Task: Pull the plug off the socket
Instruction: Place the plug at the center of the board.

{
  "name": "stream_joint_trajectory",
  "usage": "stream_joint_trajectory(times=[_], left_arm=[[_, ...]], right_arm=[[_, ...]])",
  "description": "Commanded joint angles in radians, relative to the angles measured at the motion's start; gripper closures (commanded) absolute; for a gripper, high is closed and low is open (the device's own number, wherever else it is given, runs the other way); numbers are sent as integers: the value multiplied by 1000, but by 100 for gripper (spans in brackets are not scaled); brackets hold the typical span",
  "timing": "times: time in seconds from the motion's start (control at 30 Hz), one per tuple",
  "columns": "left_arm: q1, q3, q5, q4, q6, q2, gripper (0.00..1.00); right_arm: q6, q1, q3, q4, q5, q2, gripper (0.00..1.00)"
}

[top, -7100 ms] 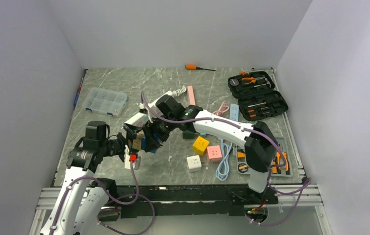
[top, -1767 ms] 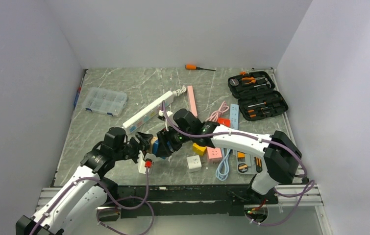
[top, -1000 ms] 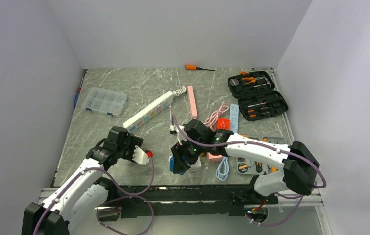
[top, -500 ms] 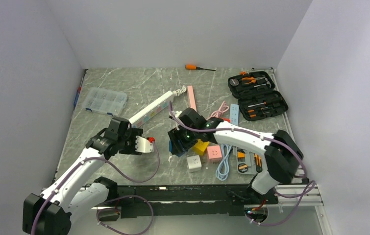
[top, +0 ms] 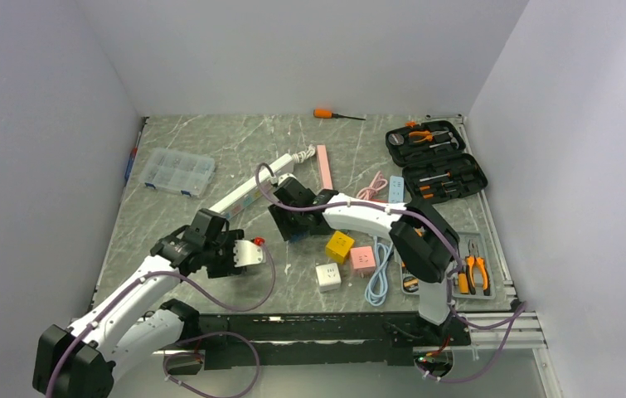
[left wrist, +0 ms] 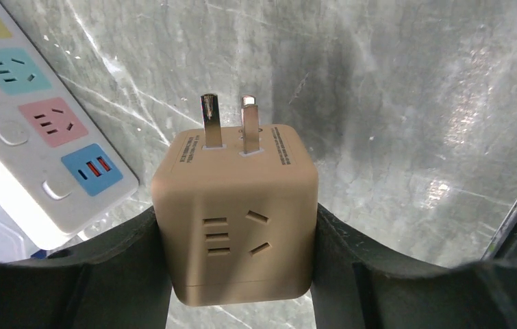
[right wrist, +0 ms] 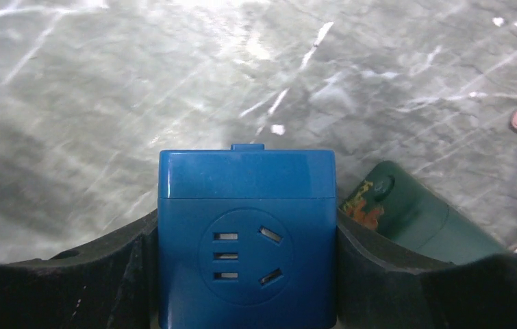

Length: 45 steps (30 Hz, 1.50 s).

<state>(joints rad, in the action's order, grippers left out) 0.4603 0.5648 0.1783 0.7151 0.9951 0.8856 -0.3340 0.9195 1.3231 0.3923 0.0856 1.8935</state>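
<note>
A tan cube plug (left wrist: 235,212) sits clamped between the black fingers (left wrist: 122,264) of my left gripper (left wrist: 235,229). Its two metal prongs (left wrist: 209,120) stick out bare over the marble table. In the right wrist view, a blue cube socket (right wrist: 245,226) is pinched in my right gripper (right wrist: 245,247), socket face toward the camera. Plug and socket are apart. From above, the left gripper (top: 241,253) is at the front left and the right gripper (top: 287,222) is mid-table, a short gap between them.
A white power strip (top: 251,189) with coloured outlets lies diagonally behind both grippers. Yellow (top: 339,245), pink (top: 363,259) and white (top: 327,276) cubes and a blue cable (top: 380,278) lie right of centre. An open tool case (top: 436,162) is back right, a clear organizer box (top: 178,172) back left.
The right gripper has carried the blue socket slightly back. The left gripper has closed on the plug and shifted slightly toward the front. The right grip has not changed.
</note>
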Motion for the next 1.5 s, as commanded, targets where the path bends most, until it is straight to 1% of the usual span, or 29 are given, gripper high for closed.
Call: stream_joint_trajectory(times=[0.0, 0.13, 0.23, 0.3, 0.37, 0.47, 0.63, 0.73, 0.8, 0.93, 0.97, 1.0, 1.03, 1.1, 1.13, 1.23, 1.3, 1.4, 1.47], left_arm=[[16, 26, 42, -21, -117, 6, 67], [33, 27, 28, -37, -162, 43, 66], [61, 17, 2, -54, -164, 56, 66], [82, 13, -15, -70, -166, 70, 66], [101, 22, -27, -88, -173, 90, 65], [133, 50, -39, -110, -187, 135, 65], [197, 107, -55, -142, -218, 242, 63], [236, 123, -89, -200, -225, 288, 54], [253, 134, -106, -228, -222, 335, 52], [263, 172, -115, -242, -256, 444, 47], [264, 175, -114, -248, -265, 465, 45], [262, 177, -111, -256, -272, 484, 41], [262, 178, -109, -263, -280, 497, 34], [263, 174, -102, -282, -293, 513, 4], [264, 170, -97, -289, -297, 519, 1], [262, 171, -72, -294, -319, 524, 1], [261, 184, -54, -269, -330, 524, 1], [258, 236, -26, -185, -366, 509, 1], [244, 298, 8, -87, -389, 497, 1]], right_arm=[[-29, 12, 37, -41, 197, 38, 67], [-43, 36, 18, -53, 288, 57, 42], [-59, 48, 5, -56, 313, 51, 20], [-68, 48, -3, -60, 312, 31, 8], [-79, 49, -6, -61, 301, 0, 1], [-84, 46, -1, -58, 286, -70, 0], [-103, 22, 41, 2, 291, -223, 0], [-111, -14, 46, 70, 318, -320, 0], [-123, -47, 25, 105, 317, -388, 0], [-131, -103, -95, 118, 317, -522, 0], [-131, -111, -126, 118, 316, -548, 0], [-133, -121, -156, 120, 316, -572, 0], [-134, -130, -183, 122, 316, -593, 0], [-136, -146, -233, 120, 320, -640, 0], [-138, -155, -259, 113, 320, -665, 0], [-147, -190, -337, 94, 313, -734, 0], [-152, -215, -372, 89, 310, -764, 0], [-160, -261, -407, 86, 281, -792, 0], [-157, -298, -422, 73, 236, -806, 0]])
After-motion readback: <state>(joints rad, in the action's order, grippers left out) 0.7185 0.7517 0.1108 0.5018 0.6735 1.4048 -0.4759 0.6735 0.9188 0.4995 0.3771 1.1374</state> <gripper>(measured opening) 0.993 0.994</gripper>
